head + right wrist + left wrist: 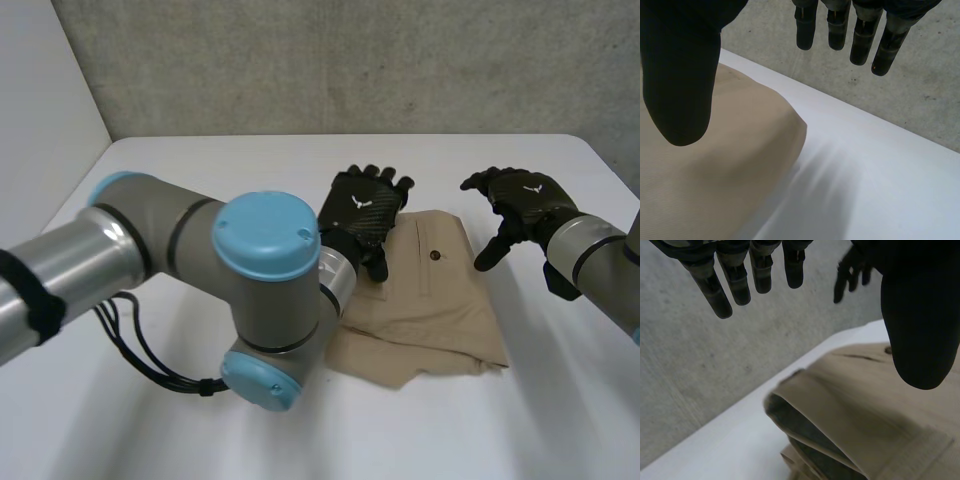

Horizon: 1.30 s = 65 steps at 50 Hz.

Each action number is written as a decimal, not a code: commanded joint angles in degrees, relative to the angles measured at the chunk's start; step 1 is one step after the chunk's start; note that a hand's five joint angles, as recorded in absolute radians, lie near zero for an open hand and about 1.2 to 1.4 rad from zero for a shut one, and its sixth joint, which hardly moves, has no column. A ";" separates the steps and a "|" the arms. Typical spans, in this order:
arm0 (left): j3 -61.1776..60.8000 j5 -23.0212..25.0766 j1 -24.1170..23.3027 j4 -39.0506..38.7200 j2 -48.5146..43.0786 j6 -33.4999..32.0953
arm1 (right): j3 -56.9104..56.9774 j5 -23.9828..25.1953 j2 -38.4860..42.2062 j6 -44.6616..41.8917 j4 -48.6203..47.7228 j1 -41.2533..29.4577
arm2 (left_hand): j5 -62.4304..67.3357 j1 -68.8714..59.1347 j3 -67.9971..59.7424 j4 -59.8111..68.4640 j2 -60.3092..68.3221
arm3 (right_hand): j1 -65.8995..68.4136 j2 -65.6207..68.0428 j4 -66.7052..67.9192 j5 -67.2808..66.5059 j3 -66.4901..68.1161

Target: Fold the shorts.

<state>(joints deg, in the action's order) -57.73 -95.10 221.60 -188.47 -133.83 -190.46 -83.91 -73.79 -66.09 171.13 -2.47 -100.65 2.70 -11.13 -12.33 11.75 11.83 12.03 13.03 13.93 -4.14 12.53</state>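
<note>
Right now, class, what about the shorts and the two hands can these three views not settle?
- Head view: the left arm hides part of the left edge of the shorts.
- Head view: the left hand covers cloth beneath it; whether it touches is unclear.
- Right wrist view: the thumb of the right hand blocks part of the shorts.
</note>
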 commanded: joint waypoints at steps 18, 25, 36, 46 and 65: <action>18.00 -8.70 0.50 19.20 -15.76 -2.63 | 4.46 11.74 11.77 -14.06 6.25 1.34 | -0.97 -0.60 0.60 -0.02 -0.10 | -2.03 -3.03 -3.93 4.14 -2.53; 17.91 -9.85 0.24 19.20 -17.78 -10.11 | 4.46 10.95 13.27 -15.74 5.90 1.25 | -1.48 -0.10 1.10 -0.52 -0.60 | -2.03 -3.03 -3.93 4.14 -2.53; 16.33 -9.76 -1.34 19.02 -12.52 -10.11 | 4.37 9.90 9.76 -16.36 5.81 0.64 | -2.15 0.58 1.78 -1.20 -1.28 | -2.03 -3.03 -3.93 4.14 -2.53; 9.41 -10.02 0.23 16.65 6.35 -8.45 | 10.34 -7.40 -9.22 -3.09 5.46 -1.74 | -2.48 0.91 2.11 -1.53 -1.61 | -2.03 -3.03 -3.93 4.14 -2.53; -8.37 -7.57 18.43 23.14 34.86 1.67 | 17.38 -16.21 -17.05 -0.53 18.56 -1.82 | -2.70 1.13 2.33 -1.75 -1.83 | -2.03 -3.03 -3.93 4.14 -2.53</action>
<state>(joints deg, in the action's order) -65.59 -104.45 236.88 -168.84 -100.52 -188.94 -67.05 -90.46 -83.95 170.85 14.68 -102.13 2.43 -9.52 -12.33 11.75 11.76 8.08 13.04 13.92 -4.01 12.00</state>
